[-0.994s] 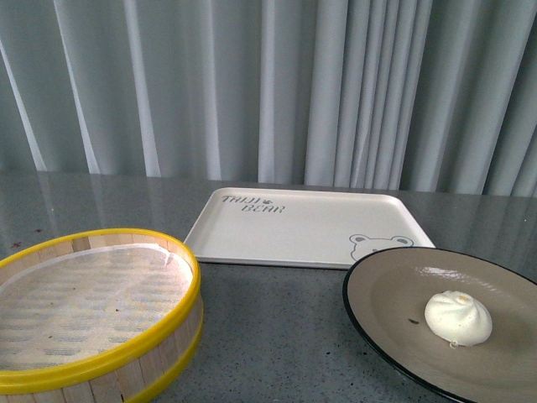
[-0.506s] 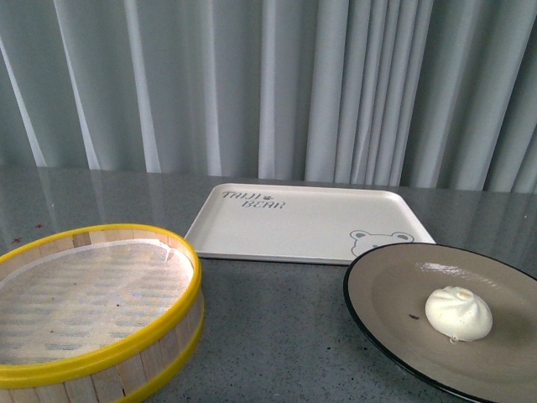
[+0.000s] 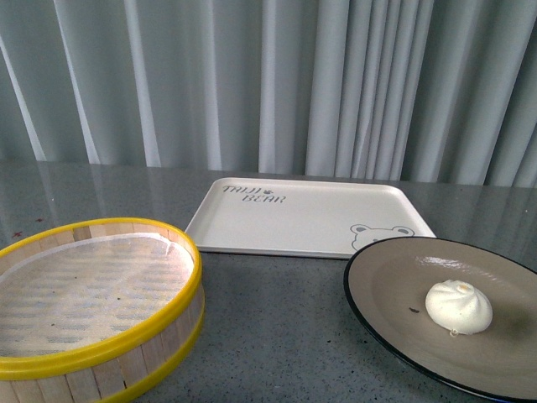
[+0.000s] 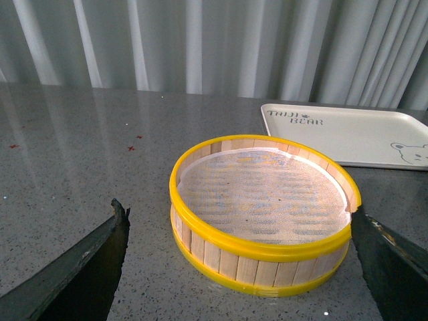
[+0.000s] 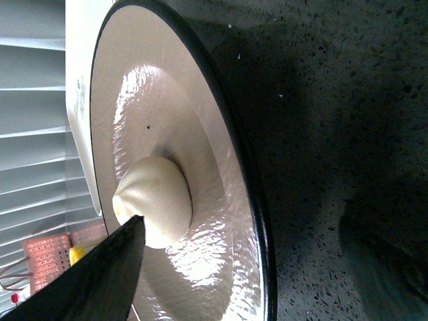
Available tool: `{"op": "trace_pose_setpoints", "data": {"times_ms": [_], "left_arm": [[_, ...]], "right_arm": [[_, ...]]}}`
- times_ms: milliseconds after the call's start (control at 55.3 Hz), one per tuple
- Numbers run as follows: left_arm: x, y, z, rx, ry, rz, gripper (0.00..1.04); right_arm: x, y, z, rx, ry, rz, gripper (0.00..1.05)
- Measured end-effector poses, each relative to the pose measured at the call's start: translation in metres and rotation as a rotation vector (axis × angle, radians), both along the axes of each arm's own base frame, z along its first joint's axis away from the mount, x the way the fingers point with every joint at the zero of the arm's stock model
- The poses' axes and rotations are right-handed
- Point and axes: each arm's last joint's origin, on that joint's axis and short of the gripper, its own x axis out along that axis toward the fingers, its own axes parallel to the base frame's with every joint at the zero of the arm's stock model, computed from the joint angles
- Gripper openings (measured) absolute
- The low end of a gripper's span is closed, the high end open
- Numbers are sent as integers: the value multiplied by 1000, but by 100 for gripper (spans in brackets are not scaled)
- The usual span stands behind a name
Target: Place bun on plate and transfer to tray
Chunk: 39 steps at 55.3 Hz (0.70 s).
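one bun (image 3: 458,307) sits on the plate (image 3: 390,290), which rests on the table (image 3: 277,336) just before the tray (image 3: 310,220). left gripper (image 4: 239,212) gapes wide toward the steamer (image 3: 109,357); right gripper (image 5: 244,227) is spread too, straddling the plate's rim.

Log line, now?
white pleated bun on beige black-rimmed plate | plate not yet on cream rectangular tray | left gripper, right gripper jaws open

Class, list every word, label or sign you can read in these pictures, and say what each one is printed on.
"BEAR", under a less sharp word that looks like "TAIJI": grey print on the tray.
Marks on the red panel in the right wrist view: too blurred to read.
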Motion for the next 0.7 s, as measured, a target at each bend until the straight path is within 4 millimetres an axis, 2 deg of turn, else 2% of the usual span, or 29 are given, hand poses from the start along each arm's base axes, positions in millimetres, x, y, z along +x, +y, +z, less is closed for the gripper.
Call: {"op": "trace_pose_setpoints", "data": {"times_ms": [90,235,452,506,705], "left_arm": [[0,0,0,0,0,0,98],[0,0,0,0,0,0,98],[0,0,0,0,0,0,98],[0,0,0,0,0,0,98],[0,0,0,0,0,0,98]], "right_arm": [[0,1,0,1,1,5,69],[1,2,-1,1,-2,10,40],[0,2,-4,16,-3,26,7],[0,2,-1,20,-21,32,3],[0,1,2,21,-48,32,3]]}}
